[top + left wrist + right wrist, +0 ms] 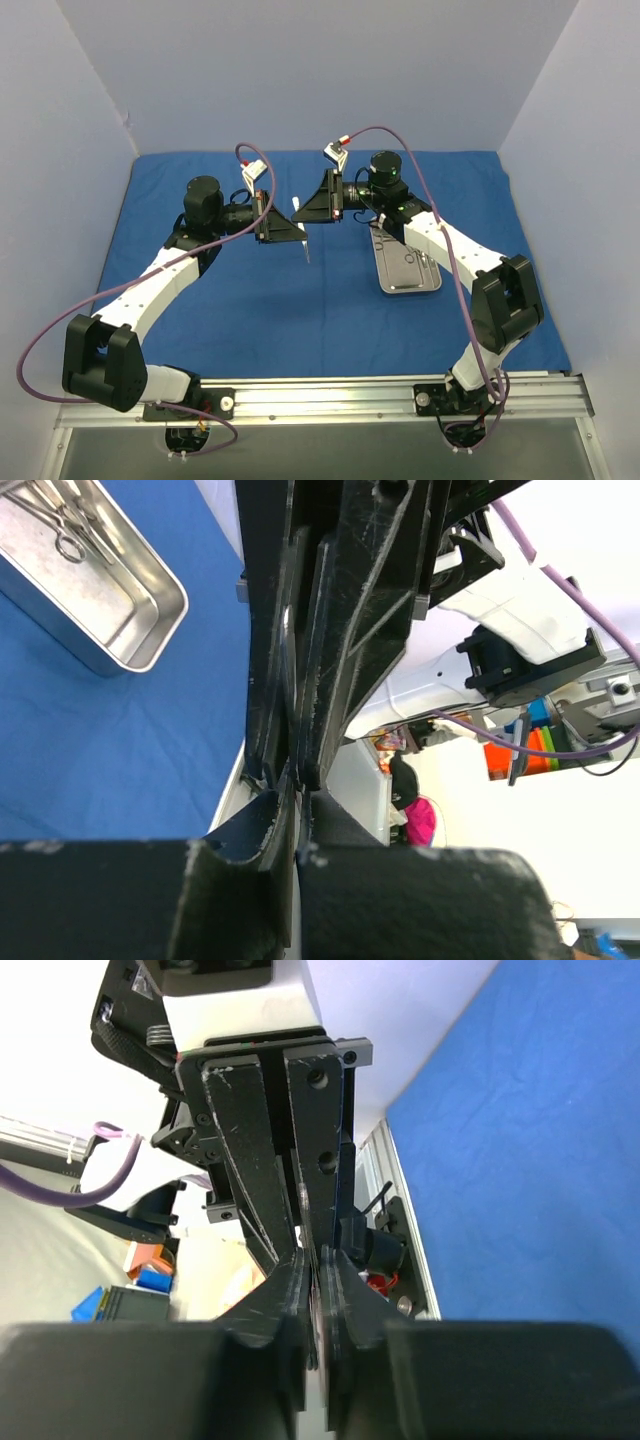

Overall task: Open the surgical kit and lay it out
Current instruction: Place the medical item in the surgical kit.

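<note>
The deep-blue drape (250, 305) lies spread flat over the table. On its right half sits the steel tray (384, 268), also at the upper left of the left wrist view (150, 630), with ring-handled instruments (65, 525) inside it. Above the middle of the drape my two grippers meet nose to nose. One thin silver instrument (306, 250) hangs down between them. My left gripper (299, 234) (297, 780) is shut on it. My right gripper (303, 213) (315, 1260) has its jaws pressed onto the same thin strip from the other side.
Pale walls enclose the table at the back and both sides. The metal rail (330, 395) carrying both arm bases runs along the near edge. Purple cables (440, 215) loop over the arms.
</note>
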Controlling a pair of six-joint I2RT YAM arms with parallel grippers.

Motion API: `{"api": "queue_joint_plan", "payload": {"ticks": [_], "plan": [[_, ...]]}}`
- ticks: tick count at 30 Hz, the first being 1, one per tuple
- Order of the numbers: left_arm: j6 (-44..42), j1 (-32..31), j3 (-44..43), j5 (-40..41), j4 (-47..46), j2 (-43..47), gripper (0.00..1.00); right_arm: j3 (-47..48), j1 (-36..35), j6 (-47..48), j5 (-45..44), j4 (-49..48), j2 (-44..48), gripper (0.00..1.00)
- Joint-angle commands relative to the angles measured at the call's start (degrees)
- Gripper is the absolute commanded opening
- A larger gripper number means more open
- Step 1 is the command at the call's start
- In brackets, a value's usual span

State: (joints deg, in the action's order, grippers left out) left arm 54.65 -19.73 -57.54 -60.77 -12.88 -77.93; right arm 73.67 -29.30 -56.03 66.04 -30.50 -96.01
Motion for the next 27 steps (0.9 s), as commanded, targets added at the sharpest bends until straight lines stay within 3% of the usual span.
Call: {"api": "queue_joint_plan", "payload": {"ticks": [1,3,5,7,10,11,12,16,21,25,27], "plan": [[0.45,-0.14,-0.12,-0.66,-5.05,1.03,0.02,-1.77,-0.67,-1.98,1.2,-4.57,1.61,0.0],[0.37,-0.14,-0.29,-1.1,-4.78,1.2,0.02,-1.78,-0.76,-1.98,0.76,-3.52,1.7,0.0],[-2.34,0.12,-0.82,-1.1,-1.46,1.9,0.13,-0.46,-0.67,2.38,-0.91,0.68,2.05,0.0],[-7.51,0.21,-1.43,0.56,6.62,3.92,0.28,3.56,-0.58,8.71,-1.88,12.53,1.44,0.0],[-14.37,0.56,-2.05,2.93,19.44,7.17,0.35,7.88,-0.58,24.35,-3.72,30.81,0.12,0.0],[-15.79,0.57,-2.57,5.46,22.43,8.14,0.78,9.89,-0.41,27.87,-4.42,35.46,-0.06,0.0],[-17.02,0.83,-2.75,6.62,27.77,10.49,0.96,11.13,-0.41,35.39,-5.73,44.3,-0.23,0.0],[-19.41,1.0,-3.19,15.23,37.56,17.89,0.94,14.92,-0.58,49.83,-7.5,61.24,-0.59,0.0],[-22.65,0.83,-9.59,28.84,53.27,23.17,0.94,8.7,-3.04,51.63,-6.28,61.7,5.3,0.0],[-25.03,0.39,-16.55,28.8,63.68,22.47,0.94,8.24,-9.0,55.41,-8.04,68.2,8.02,0.0],[-25.91,0.13,-17.43,27.47,65.95,23.87,0.97,5.88,-11.82,55.33,-6.98,65.15,9.78,0.0]]}}
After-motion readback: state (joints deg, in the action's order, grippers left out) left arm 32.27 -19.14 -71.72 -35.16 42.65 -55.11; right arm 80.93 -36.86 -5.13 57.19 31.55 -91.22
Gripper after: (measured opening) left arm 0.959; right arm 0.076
